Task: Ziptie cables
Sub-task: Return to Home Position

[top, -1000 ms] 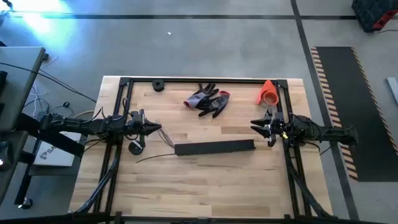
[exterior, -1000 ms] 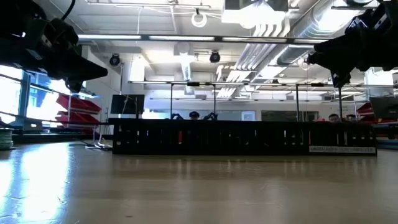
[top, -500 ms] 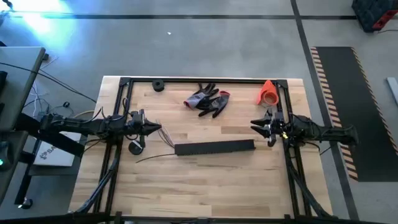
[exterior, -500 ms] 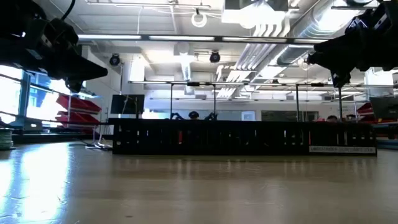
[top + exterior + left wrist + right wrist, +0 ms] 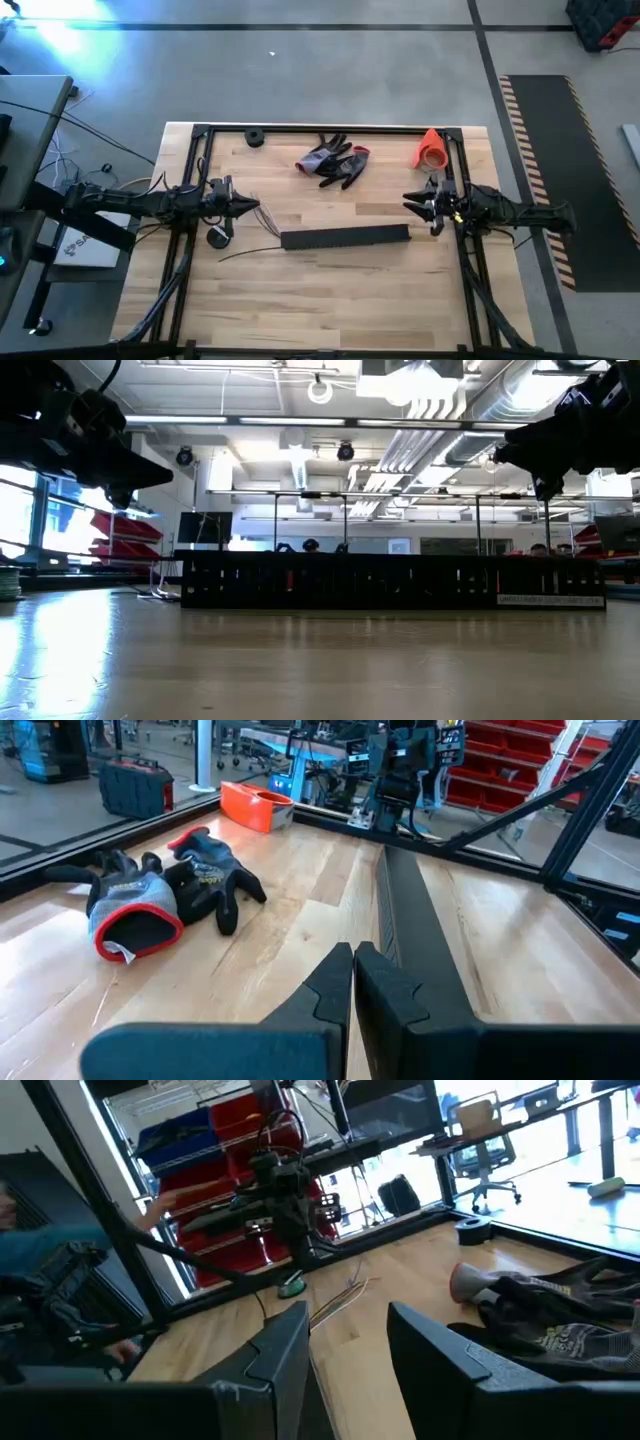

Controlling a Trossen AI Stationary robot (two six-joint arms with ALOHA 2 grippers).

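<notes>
Left claw [image 5: 352, 952] closed, right claw [image 5: 348, 1312] parted — label [image 5: 550, 600] illegible

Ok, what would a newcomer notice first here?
The long black duct lying mid-table, with thin cables trailing from its left end. Grey-and-red gloves lie near the far edge. The left end effector, shut, and the right end effector, open, hover at the table's two sides.
</notes>
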